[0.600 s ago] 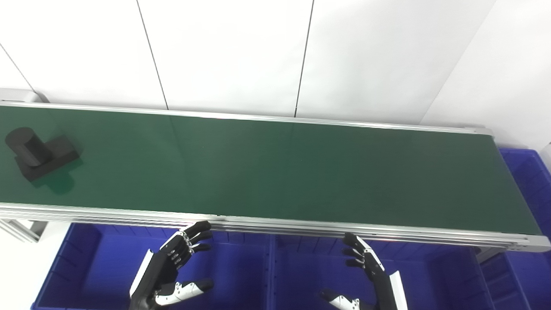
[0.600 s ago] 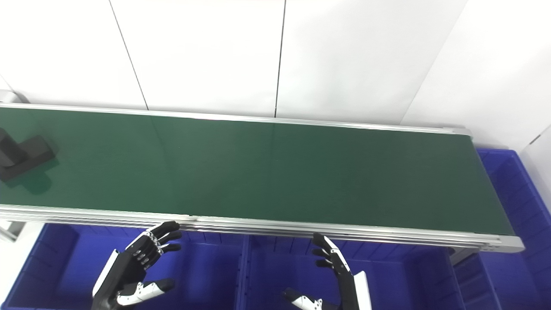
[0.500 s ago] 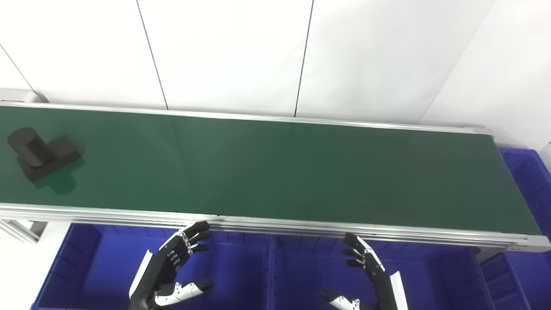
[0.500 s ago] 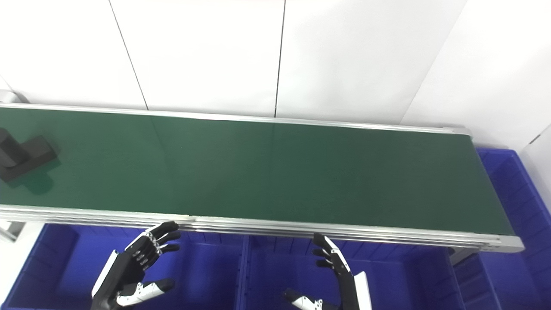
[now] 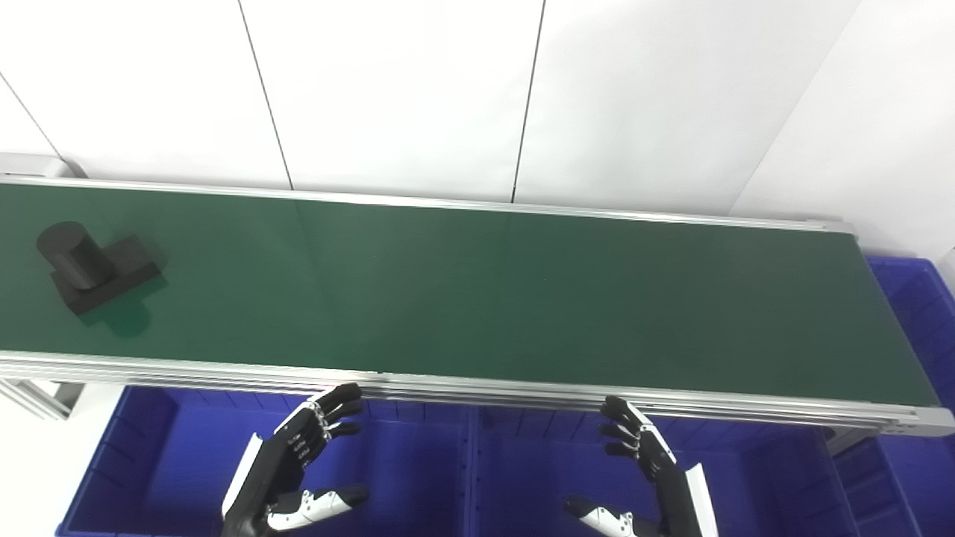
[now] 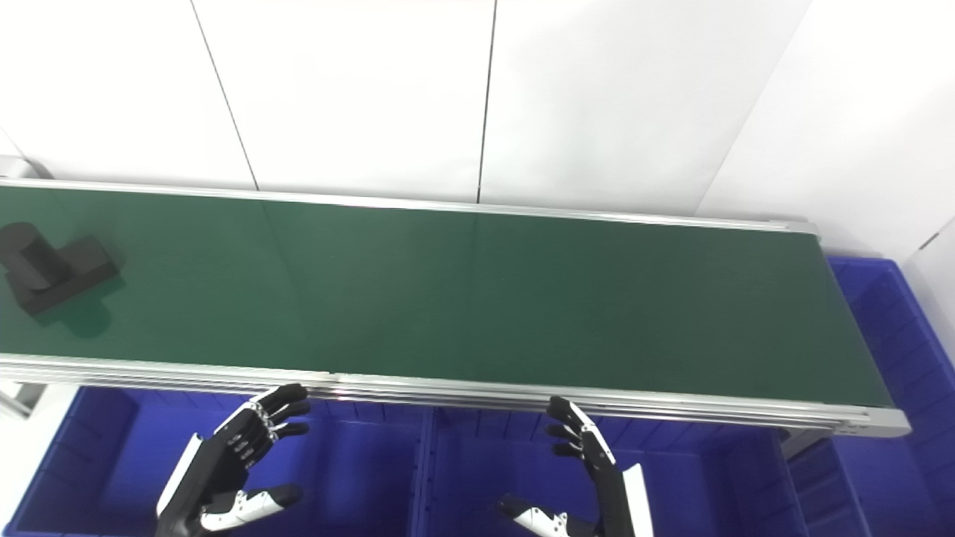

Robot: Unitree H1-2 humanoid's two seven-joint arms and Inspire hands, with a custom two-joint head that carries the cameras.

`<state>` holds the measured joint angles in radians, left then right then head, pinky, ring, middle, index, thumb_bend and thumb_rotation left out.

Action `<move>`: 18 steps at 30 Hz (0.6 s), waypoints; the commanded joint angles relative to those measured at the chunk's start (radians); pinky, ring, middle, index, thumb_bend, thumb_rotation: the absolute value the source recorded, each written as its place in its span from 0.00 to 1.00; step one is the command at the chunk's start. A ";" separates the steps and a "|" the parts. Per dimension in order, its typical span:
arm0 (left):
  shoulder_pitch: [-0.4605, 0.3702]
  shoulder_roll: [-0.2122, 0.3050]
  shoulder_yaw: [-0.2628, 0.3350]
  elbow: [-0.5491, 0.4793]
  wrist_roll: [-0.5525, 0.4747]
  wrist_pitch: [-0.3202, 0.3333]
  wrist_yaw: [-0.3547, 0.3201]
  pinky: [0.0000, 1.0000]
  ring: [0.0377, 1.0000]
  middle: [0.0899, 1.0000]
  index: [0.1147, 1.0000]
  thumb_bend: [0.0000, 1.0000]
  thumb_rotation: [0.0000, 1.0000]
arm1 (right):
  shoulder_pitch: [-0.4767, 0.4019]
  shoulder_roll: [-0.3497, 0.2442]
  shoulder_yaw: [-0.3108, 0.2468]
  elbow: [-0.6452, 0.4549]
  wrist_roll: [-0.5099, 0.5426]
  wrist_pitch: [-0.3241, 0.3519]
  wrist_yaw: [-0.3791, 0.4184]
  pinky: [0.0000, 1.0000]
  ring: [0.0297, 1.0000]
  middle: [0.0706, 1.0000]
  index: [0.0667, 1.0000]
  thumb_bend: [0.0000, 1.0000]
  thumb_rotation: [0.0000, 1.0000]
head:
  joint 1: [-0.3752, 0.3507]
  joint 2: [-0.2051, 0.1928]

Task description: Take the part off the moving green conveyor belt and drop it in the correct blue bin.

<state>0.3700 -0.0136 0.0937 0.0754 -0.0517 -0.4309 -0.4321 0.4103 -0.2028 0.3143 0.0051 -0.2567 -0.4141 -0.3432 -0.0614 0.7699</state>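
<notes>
Black part (image 5: 97,265) far left on green conveyor belt (image 5: 477,291), mid-width, well apart from both hands. Shape: flat block base with upright cylinder post on top. Looks rigid, matte, probably plastic or foam, likely light; no fragility evident. Best hold likely around the post from above, or across the base's long sides; post gives more clearance from belt surface. Matte finish suggests decent friction.

Left hand (image 5: 298,455) fingers spread, holding nothing, low in front of near rail (image 5: 477,388), over left blue bin (image 5: 142,462). Right hand (image 5: 642,466) likewise spread and empty, over middle blue bin (image 5: 753,477). Third blue bin (image 5: 918,298) past belt's right end.

Belt otherwise bare, so plenty of room to reach in. Near rail is an edge to lift over, both going in and coming back. Far side bounded by rail and white wall (image 5: 418,97). Correct bin not determinable from here.
</notes>
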 commanded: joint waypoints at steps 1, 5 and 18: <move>-0.007 0.004 -0.012 -0.045 0.005 -0.039 0.019 0.73 0.80 0.82 0.77 0.95 0.34 | 0.004 0.011 -0.020 -0.044 -0.001 -0.052 0.024 0.68 0.76 0.81 0.84 0.81 0.46 | 0.002 0.010; -0.007 0.002 -0.035 -0.065 0.012 -0.039 0.049 0.72 0.79 0.81 0.76 0.95 0.34 | 0.006 0.022 -0.049 -0.057 0.006 -0.050 0.060 0.68 0.76 0.82 0.84 0.80 0.46 | 0.006 0.017; -0.009 -0.013 -0.110 -0.078 0.031 -0.039 0.121 0.71 0.77 0.79 0.74 0.95 0.30 | 0.008 0.011 -0.108 -0.091 0.024 -0.056 0.085 0.69 0.76 0.81 0.83 0.78 0.46 | 0.209 0.001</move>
<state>0.3694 -0.0140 -0.0038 0.0234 -0.0294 -0.4342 -0.3294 0.4185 -0.1758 0.2097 -0.0454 -0.2473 -0.4142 -0.2473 0.1466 0.7702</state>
